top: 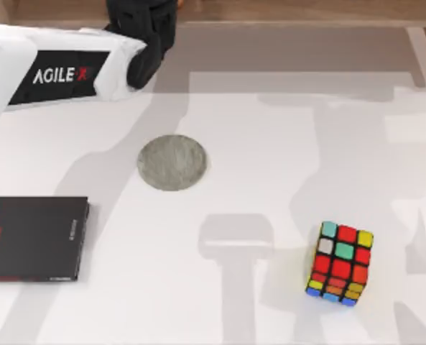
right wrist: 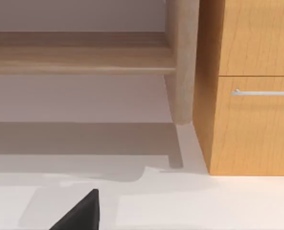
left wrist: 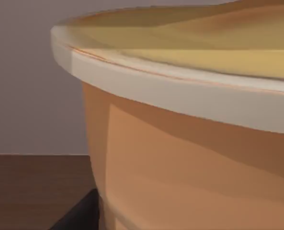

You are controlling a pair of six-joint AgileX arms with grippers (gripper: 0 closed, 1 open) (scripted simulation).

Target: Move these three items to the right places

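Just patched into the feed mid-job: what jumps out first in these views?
The Rubik's cube is the brightest thing, standing alone toward the table's front right. The round grey coaster lies bare near the middle, and the flat black book lies at the left edge with nothing on it. The left arm reaches in at the top left, and its wrist view has the orange cup pressed up close.

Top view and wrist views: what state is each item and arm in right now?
Coaster: bare, nothing on it.
Black book: flat, closed, nothing on top.
Rubik's cube: on the table, untouched.
Orange cup: close before the left wrist camera.
Left arm: at the table's far left.
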